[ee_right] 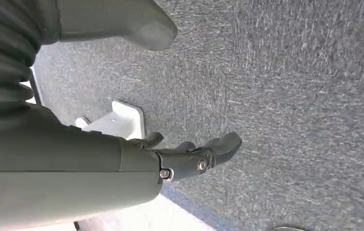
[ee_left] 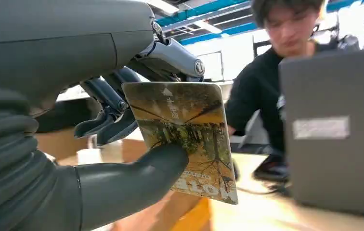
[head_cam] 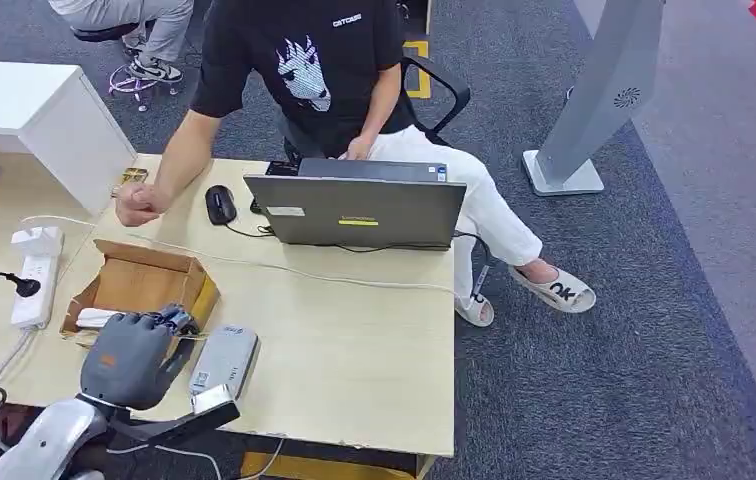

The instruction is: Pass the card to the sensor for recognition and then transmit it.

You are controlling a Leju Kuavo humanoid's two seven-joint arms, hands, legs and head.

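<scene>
The card is sitting pinched between the left hand's thumb and fingers, lower left of the head view, just beside the grey sensor; the right hand is hanging over carpet, fingers loosely apart, holding nothing; a person is sitting behind the laptop.

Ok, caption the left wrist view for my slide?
Left robot hand pinches a tree-printed card between thumb and fingers, facing a person behind a laptop.

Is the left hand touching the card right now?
Touching. The left wrist view shows the left hand pinching the card, thumb pressed on its printed face.
</scene>
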